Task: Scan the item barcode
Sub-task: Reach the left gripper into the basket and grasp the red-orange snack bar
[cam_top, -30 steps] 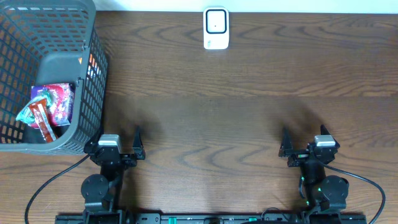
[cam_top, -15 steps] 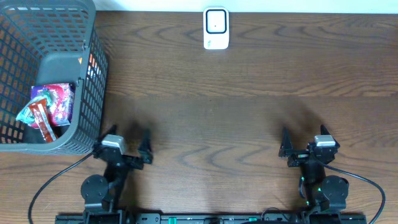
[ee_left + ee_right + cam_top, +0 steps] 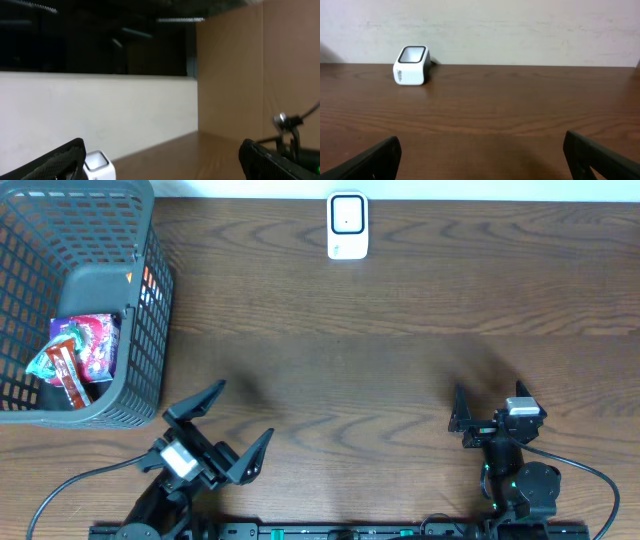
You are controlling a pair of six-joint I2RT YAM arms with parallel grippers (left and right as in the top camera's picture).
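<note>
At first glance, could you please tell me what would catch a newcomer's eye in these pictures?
The grey mesh basket at far left, with colourful packets inside, stands out most. A white scanner sits alone at the far middle. Near the basket's corner, the left gripper gapes open at an angle.

A dark wooden table (image 3: 400,360) is filling the overhead frame. A grey mesh basket (image 3: 150,330) is sitting upper left, and a pale wall (image 3: 500,188) is edging the top.

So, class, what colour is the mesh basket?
The basket is dark grey, clearest overhead.
</note>
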